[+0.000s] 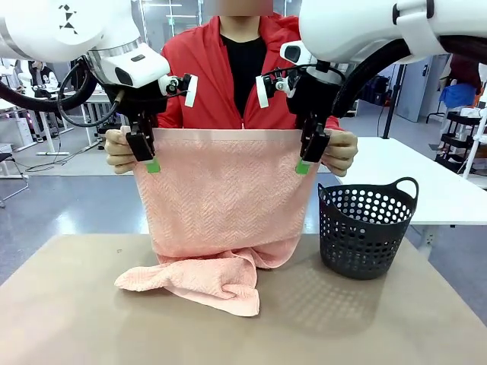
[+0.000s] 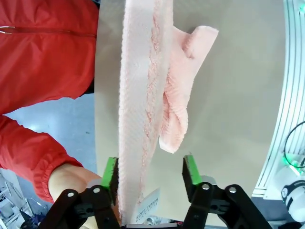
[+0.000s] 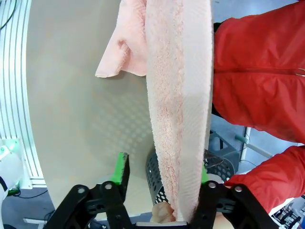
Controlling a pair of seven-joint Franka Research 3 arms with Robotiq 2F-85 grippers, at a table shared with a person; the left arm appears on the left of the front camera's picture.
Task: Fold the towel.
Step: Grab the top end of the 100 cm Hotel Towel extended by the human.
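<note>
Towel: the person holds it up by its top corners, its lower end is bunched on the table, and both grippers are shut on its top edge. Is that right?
Not quite: both grippers are open. The left wrist view shows the left gripper spread around the top edge of the towel; the right wrist view shows the right gripper likewise. The rest holds.

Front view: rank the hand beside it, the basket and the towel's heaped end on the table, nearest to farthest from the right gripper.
From the right gripper:
1. The hand, just beside it, toward picture right.
2. The basket, below and farther right.
3. The towel's heaped end, lowest, left of centre.
</note>
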